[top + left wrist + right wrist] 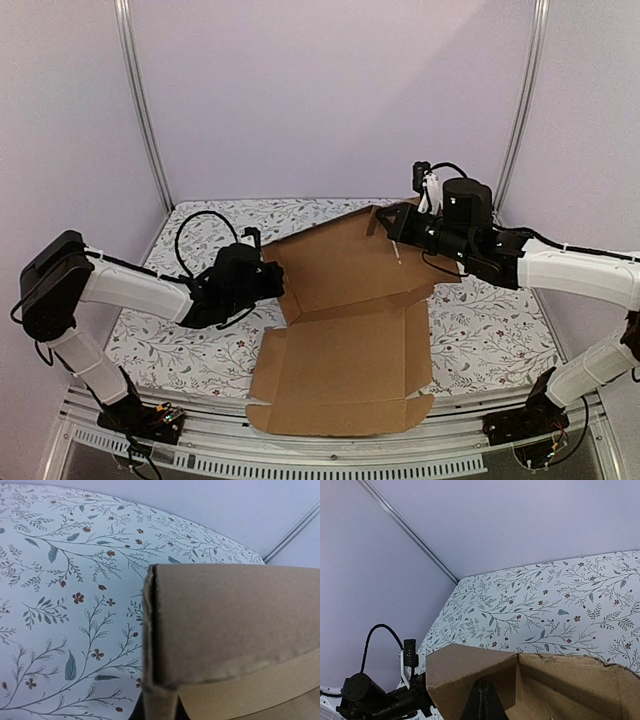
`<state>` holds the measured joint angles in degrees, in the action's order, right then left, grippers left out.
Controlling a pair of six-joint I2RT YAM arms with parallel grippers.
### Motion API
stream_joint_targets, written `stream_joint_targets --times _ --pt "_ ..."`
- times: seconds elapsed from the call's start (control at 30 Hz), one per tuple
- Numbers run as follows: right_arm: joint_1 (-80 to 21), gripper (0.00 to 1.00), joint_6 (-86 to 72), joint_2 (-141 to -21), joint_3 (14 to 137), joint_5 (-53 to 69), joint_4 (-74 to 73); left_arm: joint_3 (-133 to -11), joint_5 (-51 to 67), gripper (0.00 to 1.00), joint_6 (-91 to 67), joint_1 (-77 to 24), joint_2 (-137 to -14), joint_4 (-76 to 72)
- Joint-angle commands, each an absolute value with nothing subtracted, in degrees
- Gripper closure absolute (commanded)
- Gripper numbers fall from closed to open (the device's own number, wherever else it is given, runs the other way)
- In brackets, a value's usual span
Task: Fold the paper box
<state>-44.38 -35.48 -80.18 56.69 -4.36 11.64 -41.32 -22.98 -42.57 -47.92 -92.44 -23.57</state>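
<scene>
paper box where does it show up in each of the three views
Top external: box at centre, near part flat on the table, far panel raised.
Left wrist: box fills the right side and bottom, its folded edge at mid-frame.
Right wrist: box along the bottom, from left of centre to the right edge.
Shared landmark: the floral cloth under it, seen in all three.

Plain pale lilac walls [330, 90] close in the back and both sides, evenly lit without hard shadows. Two slim metal posts [142, 110] run up the rear corners. The counter [190, 345] wears a white cloth printed with leafy sprigs and small reddish flowers; a slotted metal rail [300, 452] edges its near side.
</scene>
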Motion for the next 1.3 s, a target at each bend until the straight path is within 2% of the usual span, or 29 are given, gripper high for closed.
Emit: stream_joint_targets --times 0.0,0.37,0.9,1.27 --pt "-44.8 1.00 -31.8 -75.4 54.4 -2.8 6.6 -38.9 -17.5 1.00 -45.1 -46.0 -93.7 -27.8" --pt "-44.9 1.00 -25.0 -66.1 53.5 4.9 -4.1 -38.2 -14.5 1.00 -48.9 -44.6 -93.8 -30.9" --pt "-44.9 1.00 -9.9 -45.2 51.0 20.8 -14.8 -35.0 -8.2 1.00 -59.4 -40.6 -92.6 -38.5" --pt "-44.8 1.00 -9.8 -45.3 48.8 18.3 -12.5 -32.7 -3.9 1.00 -67.0 -39.6 -91.4 -44.1"
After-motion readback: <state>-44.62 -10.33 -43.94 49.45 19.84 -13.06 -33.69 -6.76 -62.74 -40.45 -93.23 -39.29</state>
